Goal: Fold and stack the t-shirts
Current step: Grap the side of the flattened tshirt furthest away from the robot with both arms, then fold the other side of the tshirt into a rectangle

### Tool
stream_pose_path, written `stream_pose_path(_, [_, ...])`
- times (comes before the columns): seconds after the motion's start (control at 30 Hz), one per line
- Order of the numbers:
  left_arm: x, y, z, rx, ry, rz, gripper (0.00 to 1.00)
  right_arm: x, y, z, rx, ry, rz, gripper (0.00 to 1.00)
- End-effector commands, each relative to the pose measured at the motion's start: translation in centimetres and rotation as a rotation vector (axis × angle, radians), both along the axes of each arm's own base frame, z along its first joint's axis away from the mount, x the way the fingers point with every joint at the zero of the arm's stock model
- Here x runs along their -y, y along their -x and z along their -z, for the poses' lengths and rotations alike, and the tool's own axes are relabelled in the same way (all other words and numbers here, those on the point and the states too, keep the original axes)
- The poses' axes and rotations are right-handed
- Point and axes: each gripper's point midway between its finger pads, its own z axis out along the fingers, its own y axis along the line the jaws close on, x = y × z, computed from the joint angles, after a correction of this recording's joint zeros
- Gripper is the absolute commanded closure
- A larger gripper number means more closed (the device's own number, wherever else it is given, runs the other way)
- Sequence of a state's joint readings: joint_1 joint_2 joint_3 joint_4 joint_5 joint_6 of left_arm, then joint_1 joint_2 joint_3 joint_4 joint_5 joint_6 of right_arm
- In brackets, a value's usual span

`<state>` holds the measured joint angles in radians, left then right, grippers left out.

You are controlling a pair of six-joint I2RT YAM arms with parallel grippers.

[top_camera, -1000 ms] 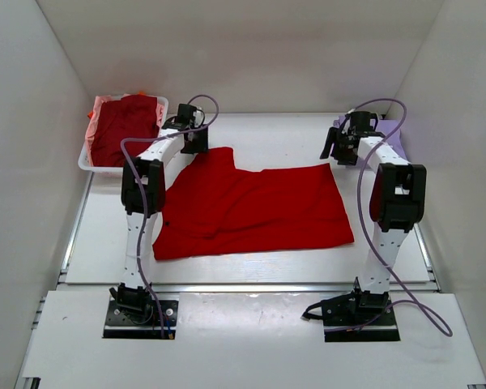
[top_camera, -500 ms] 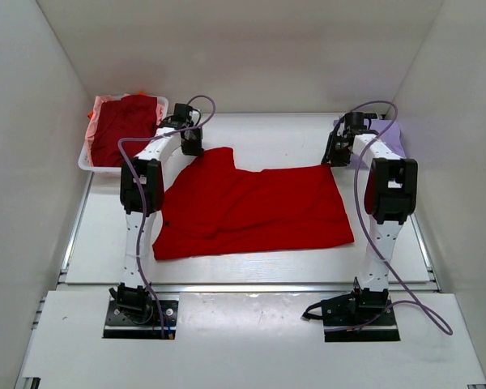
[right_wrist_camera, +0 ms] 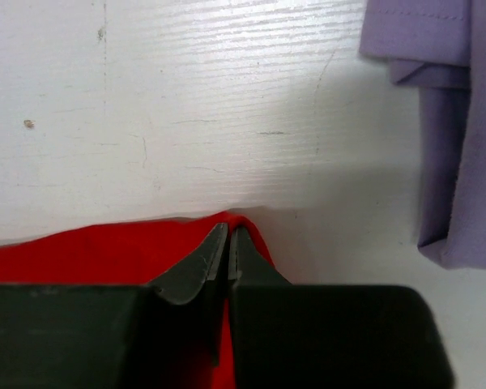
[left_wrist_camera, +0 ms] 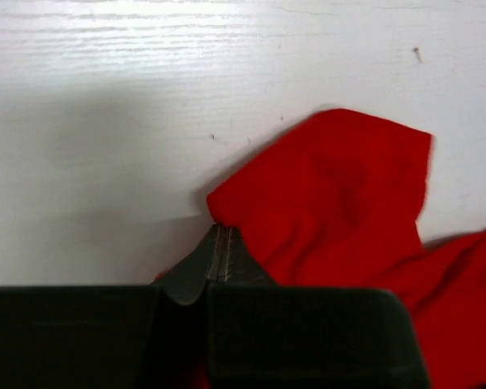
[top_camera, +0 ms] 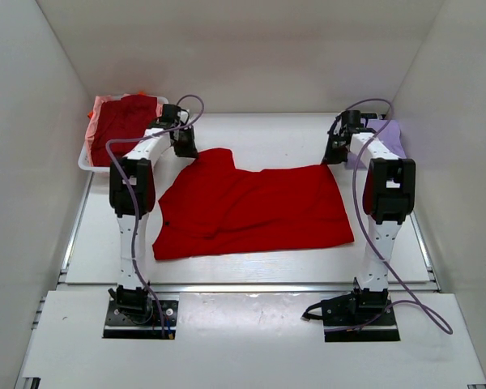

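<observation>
A bright red t-shirt [top_camera: 255, 207] lies spread flat across the middle of the table. My left gripper [top_camera: 185, 151] is down at its far left edge, jaws shut on a fold of red cloth [left_wrist_camera: 324, 194] in the left wrist view [left_wrist_camera: 221, 230]. My right gripper [top_camera: 333, 160] is at the shirt's far right corner [right_wrist_camera: 105, 251], jaws shut on that corner [right_wrist_camera: 228, 230]. A folded pale lavender t-shirt [top_camera: 389, 136] lies just right of the right gripper [right_wrist_camera: 454, 121].
A white plastic basket [top_camera: 87, 159] stands at the far left, holding a dark maroon t-shirt [top_camera: 125, 121] over a pink one [top_camera: 102, 104]. White walls close in the table on three sides. Bare white tabletop [left_wrist_camera: 105, 121] lies beyond both grippers.
Both grippers were open above the red shirt's far edge and have come down and shut on it. The left arm has shifted slightly left.
</observation>
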<state>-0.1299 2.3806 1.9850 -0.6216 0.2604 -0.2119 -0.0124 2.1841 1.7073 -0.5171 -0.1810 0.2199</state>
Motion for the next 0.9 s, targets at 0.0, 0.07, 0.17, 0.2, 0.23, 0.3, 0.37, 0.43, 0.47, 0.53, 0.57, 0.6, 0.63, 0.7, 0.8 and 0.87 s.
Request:
stream_pose_path(0.0, [0.4, -0.6, -9.6, 0.182, 0.080, 0.015, 1.00, -0.3, -2.0, -6.1, 0.151, 0.014, -0.018, 1.00])
stream_pose_path(0.07, [0.3, 0.0, -9.4, 0.177, 0.078, 0.022, 1.00, -0.2, -1.8, -7.0, 0.163, 0.018, -0.022, 1.00])
stream_pose_path(0.17, [0.2, 1.2, -10.6, 0.186, 0.092, 0.025, 1.00, 0.0, -1.3, -7.8, 0.174, 0.018, -0.022, 1.00])
stream_pose_path(0.2, [0.1, 1.7, -11.3, 0.196, 0.097, 0.024, 1.00, -0.1, -1.0, -8.2, 0.179, 0.017, -0.023, 1.00])
stream_pose_path(0.23, [-0.1, 2.0, -12.2, 0.213, 0.099, 0.022, 1.00, -0.2, -0.4, -8.8, 0.186, 0.016, -0.027, 1.00])
stream_pose_path(0.3, [0.1, 3.2, -12.3, 0.198, 0.119, 0.021, 1.00, 0.0, 0.3, -9.2, 0.200, 0.022, -0.027, 1.00])
stream_pose_path(0.37, [-0.2, 4.1, -14.3, 0.239, 0.126, 0.022, 1.00, 0.1, 1.8, -9.4, 0.202, 0.020, -0.026, 1.00])
stream_pose_path(0.43, [-0.5, 5.7, -13.5, 0.211, 0.117, 0.021, 1.00, 0.2, 2.8, -9.3, 0.205, 0.013, -0.040, 1.00])
stream_pose_path(0.47, [-0.2, 6.6, -14.7, 0.233, 0.121, 0.034, 1.00, 0.4, 3.0, -9.8, 0.218, 0.008, -0.043, 1.00])
stream_pose_path(0.53, [-0.3, 8.7, -12.8, 0.190, 0.113, 0.035, 1.00, 0.2, 4.3, -8.7, 0.192, -0.014, -0.061, 1.00])
stream_pose_path(0.57, [-0.4, 9.2, -13.9, 0.217, 0.108, 0.035, 1.00, 0.7, 4.5, -8.3, 0.185, -0.016, -0.055, 1.00])
stream_pose_path(0.6, [-0.6, 10.3, -12.5, 0.188, 0.108, 0.030, 1.00, 0.6, 5.2, -8.1, 0.179, -0.014, -0.062, 1.00])
stream_pose_path(0.63, [-1.1, 11.5, -12.0, 0.177, 0.103, 0.022, 1.00, 0.7, 5.8, -7.8, 0.172, -0.019, -0.068, 1.00])
stream_pose_path(0.7, [-1.4, 13.4, -11.5, 0.162, 0.099, 0.024, 1.00, 1.0, 6.6, -7.5, 0.174, -0.007, -0.069, 1.00])
stream_pose_path(0.8, [-2.5, 15.8, -11.1, 0.164, 0.084, -0.001, 1.00, 1.2, 8.0, -6.9, 0.172, -0.001, -0.074, 1.00])
stream_pose_path(0.87, [-2.4, 17.5, -11.1, 0.169, 0.080, 0.006, 1.00, 1.5, 9.0, -7.0, 0.182, 0.009, -0.063, 1.00])
